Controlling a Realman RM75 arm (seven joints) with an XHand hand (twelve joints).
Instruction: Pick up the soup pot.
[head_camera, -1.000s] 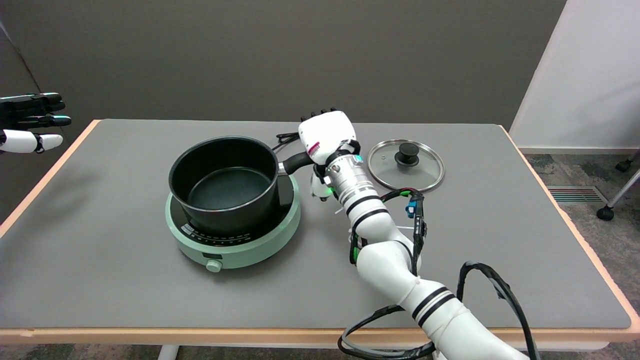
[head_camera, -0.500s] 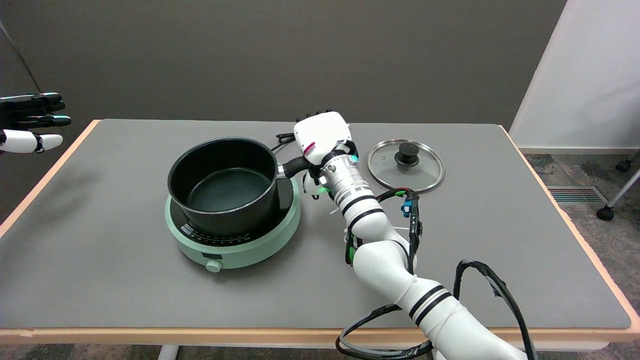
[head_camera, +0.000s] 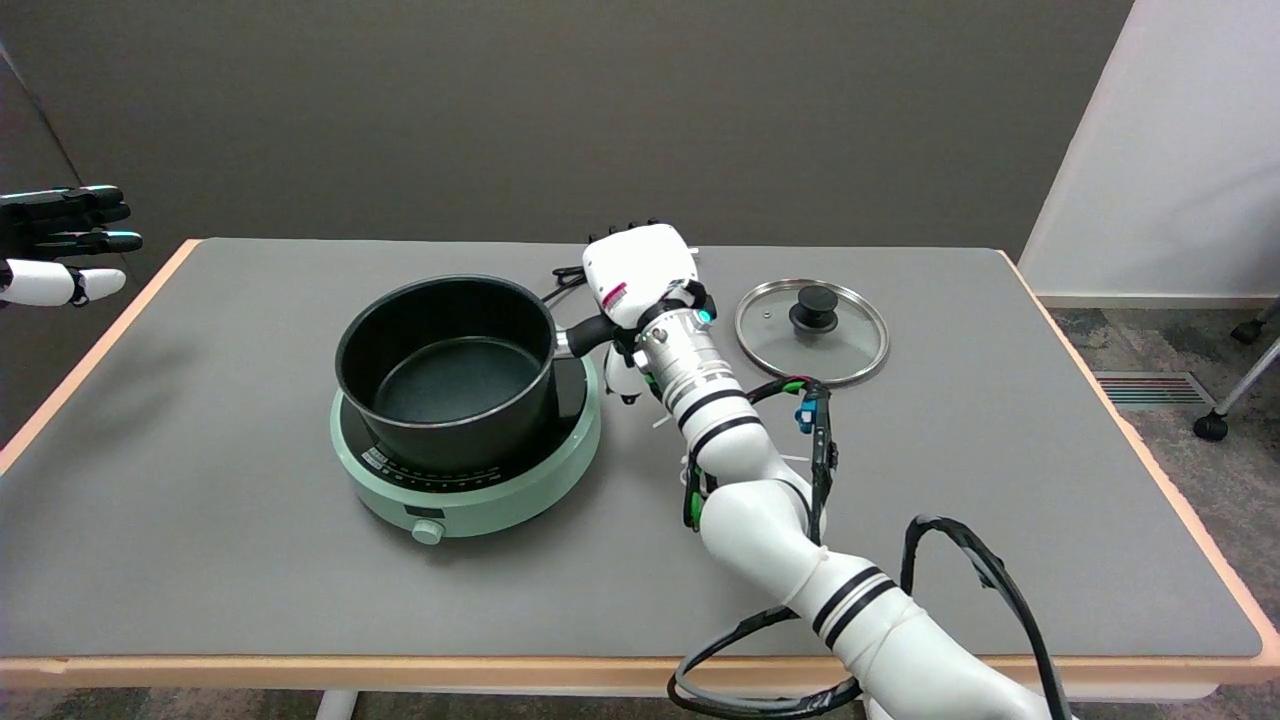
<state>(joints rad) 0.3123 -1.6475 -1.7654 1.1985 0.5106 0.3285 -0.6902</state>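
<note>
Shifted slightly toward frame left since a second ago: right hand (head_camera: 640, 272) and forearm, with the soup pot (head_camera: 446, 368) still flat on the cooker. Camera steady; lid and cooker unmoved.

Near edge, lower right: white arm with black bands entering, black cable looped beside it over the table (head_camera: 200, 560) edge.

Left of centre: mint-green induction cooker (head_camera: 470, 490), round, knob facing the near edge. Black soup pot on top of it, empty, open, resting flat on the cooker plate.

Centre: right hand wrapped over the pot's black handle (head_camera: 592, 331), white back of hand facing the camera, dark fingers curled down over the far side, holding the handle.

Right of centre: glass lid (head_camera: 811, 330) flat on the table, black knob up, apart from the hand.

Behind the pot: black cord (head_camera: 568, 277) on the table.

Upper left: idle left hand (head_camera: 60, 245) in the air.
</note>
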